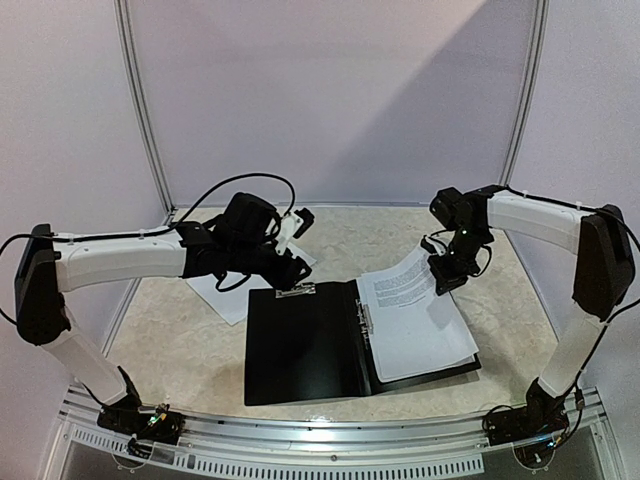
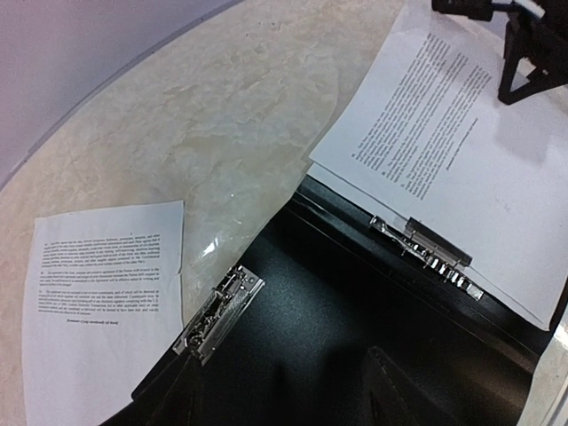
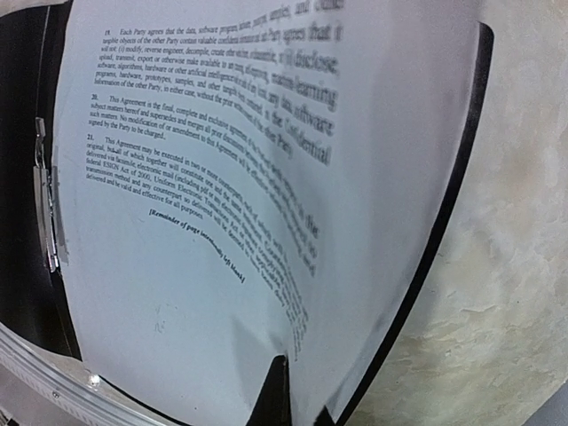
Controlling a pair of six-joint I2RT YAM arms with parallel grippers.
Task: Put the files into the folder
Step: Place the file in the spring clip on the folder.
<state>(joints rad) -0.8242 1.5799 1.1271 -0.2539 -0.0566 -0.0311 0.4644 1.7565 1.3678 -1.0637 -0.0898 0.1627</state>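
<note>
From the overhead camera I saw the folder (image 1: 300, 345) lying open in the middle of the table (image 1: 180, 340), both black covers flat. The files (image 1: 420, 335) sat as a thin white stack on its right half, just right of the metal spine clip (image 1: 362, 318).

The right gripper (image 1: 447, 272) was at the upper right corner of that stack. Its jaws were fully closed, pinching the far edge of the top sheet (image 1: 400, 285). That edge was lifted and the page curved up off the pile, while its near end lay on the other sheets. On the right wrist camera the printed page filled most of the frame, bowed toward the lens, with one dark finger (image 3: 275, 395) showing at the bottom edge.

The left gripper (image 1: 290, 272) hovered over the upper edge of the folder's left cover, close to the small clip (image 1: 297, 291) fixed there. Its fingers (image 2: 182, 395) stood about halfway apart at the bottom of the left wrist view. Only the black cover lay below the gap, so it had hold of nothing.

A loose sheet (image 1: 222, 298) of printed text lay flat on the table just left of the folder, partly under the left arm.
</note>
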